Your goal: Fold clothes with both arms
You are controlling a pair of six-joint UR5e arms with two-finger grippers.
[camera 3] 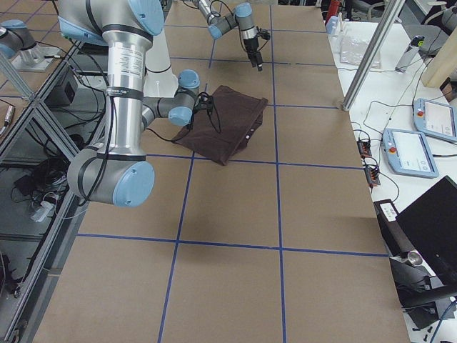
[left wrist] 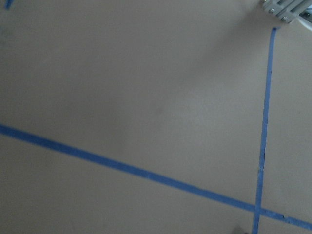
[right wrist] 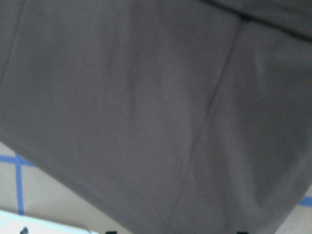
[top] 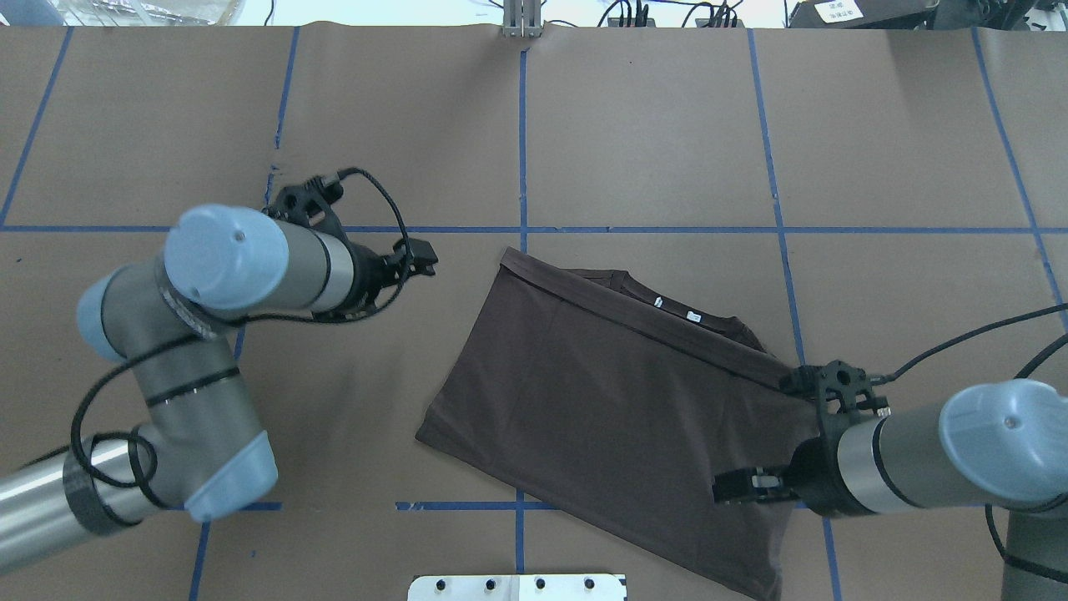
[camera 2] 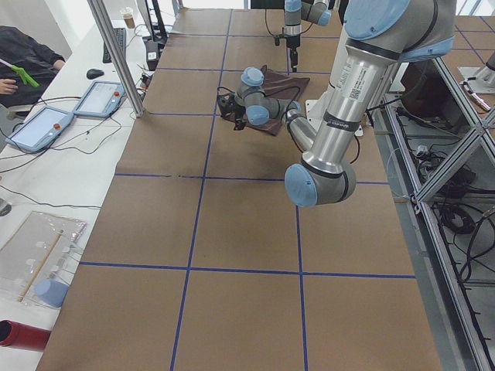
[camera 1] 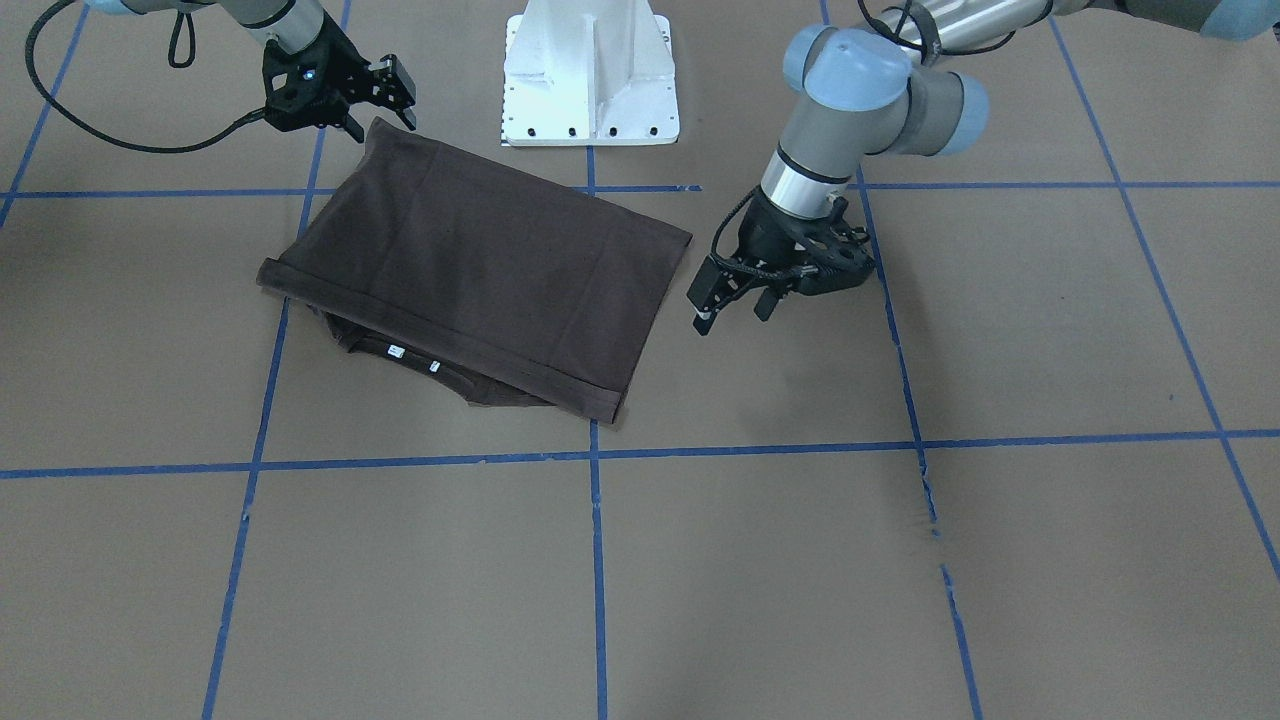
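Shirt lies folded and skewed on the counter, just in front of the base. Right tool is spread, empty, at the shirt corner nearest the base. Left tool is spread, empty, just off the shirt's edge. Risk: a pinch catches the top layer only and the fold slides open. The collar layer pokes out on the side away from the base.
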